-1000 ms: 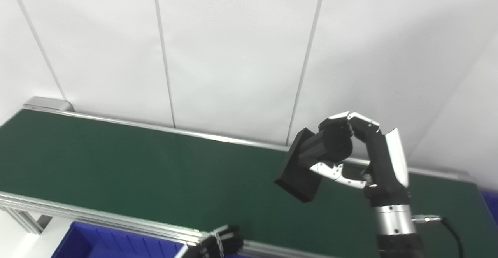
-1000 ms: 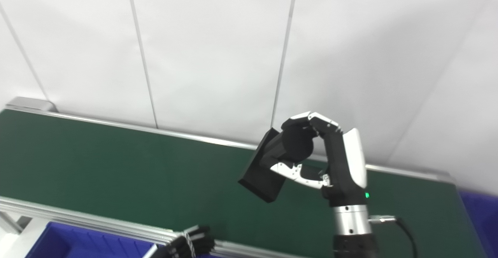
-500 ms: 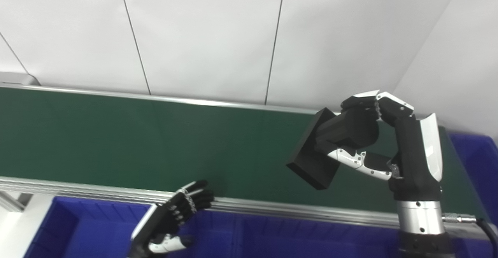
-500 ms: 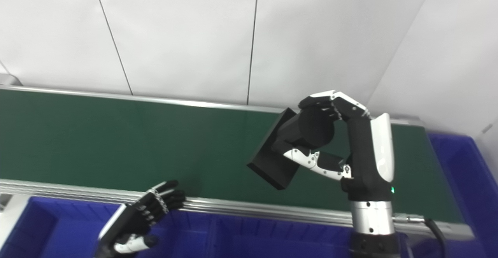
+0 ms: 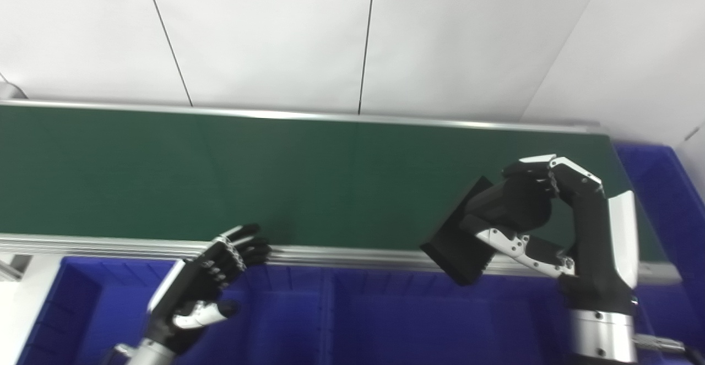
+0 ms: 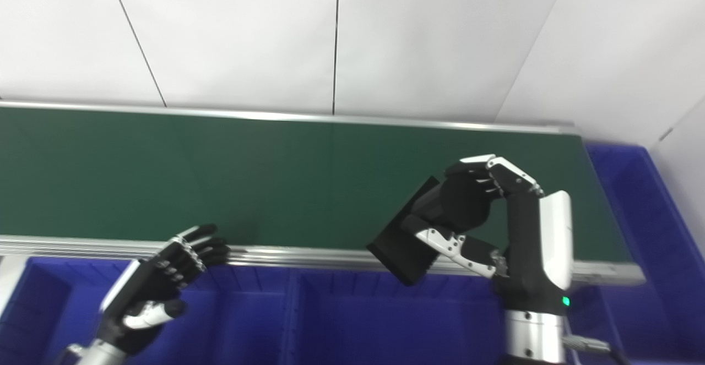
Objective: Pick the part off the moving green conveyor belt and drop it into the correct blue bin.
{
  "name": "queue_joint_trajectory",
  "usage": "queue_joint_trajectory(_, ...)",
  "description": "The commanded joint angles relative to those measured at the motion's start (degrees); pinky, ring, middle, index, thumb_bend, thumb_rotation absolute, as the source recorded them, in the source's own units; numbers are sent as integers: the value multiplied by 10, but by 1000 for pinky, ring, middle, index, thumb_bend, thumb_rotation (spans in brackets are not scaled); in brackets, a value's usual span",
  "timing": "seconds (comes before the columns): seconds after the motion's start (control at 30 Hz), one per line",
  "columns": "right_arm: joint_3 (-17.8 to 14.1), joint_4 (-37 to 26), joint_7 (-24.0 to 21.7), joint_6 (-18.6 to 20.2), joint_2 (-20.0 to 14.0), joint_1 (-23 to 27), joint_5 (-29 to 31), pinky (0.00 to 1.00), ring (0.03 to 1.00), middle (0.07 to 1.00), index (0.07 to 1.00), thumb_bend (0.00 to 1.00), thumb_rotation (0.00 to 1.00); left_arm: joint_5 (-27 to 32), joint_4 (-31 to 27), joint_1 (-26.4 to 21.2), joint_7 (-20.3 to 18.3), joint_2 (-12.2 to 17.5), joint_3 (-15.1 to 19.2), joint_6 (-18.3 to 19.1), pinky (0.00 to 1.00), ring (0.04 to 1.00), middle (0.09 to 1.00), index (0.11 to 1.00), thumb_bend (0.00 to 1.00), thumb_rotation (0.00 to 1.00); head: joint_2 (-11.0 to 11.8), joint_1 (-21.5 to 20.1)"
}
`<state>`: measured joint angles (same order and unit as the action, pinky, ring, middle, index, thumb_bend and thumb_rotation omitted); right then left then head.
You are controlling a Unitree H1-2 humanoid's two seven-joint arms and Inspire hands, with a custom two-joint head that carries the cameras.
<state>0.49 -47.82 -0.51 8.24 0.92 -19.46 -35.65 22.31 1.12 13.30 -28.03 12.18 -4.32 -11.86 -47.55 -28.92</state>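
A single black part [image 5: 461,246], a flat plate on a stubby cylinder, hangs clamped in the right hand [image 5: 556,216], its plate end tilted down and to the left, overhanging the near rail of the green conveyor belt [image 5: 220,172] above the blue bins [image 5: 352,321]. The fingers [image 5: 542,169] wrap the cylinder, so the plate projects leftward from them. The left hand [image 5: 206,288], fingers apart and holding nothing, waits well apart over the bins. One part, two hands; several bin compartments show, the count unclear.

White panelled wall [image 5: 264,34] with thin dark vertical seams [image 5: 366,40]
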Motion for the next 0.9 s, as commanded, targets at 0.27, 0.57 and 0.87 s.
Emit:
queue_joint_trajectory(0.27, -13, 70, 95, -78, 30, -83, 18, 390, 434, 498, 501, 518, 0, 24, -42, -1, -5, 18, 20, 27, 763, 762, 771, 815, 1000, 396, -25, -19)
queue_joint_trajectory(0.57, -37, 196, 151, -97, 43, -96, 65, 393, 431, 500, 505, 518, 0, 23, -65, 0, -4, 18, 24, 45, 754, 756, 769, 814, 997, 390, -36, -18)
queue_joint_trajectory(0.87, -50, 360, 207, -160, 30, -71, 88, 360, 418, 497, 514, 517, 0, 24, -78, 4, -1, 13, 24, 59, 749, 753, 771, 820, 999, 370, -37, -6)
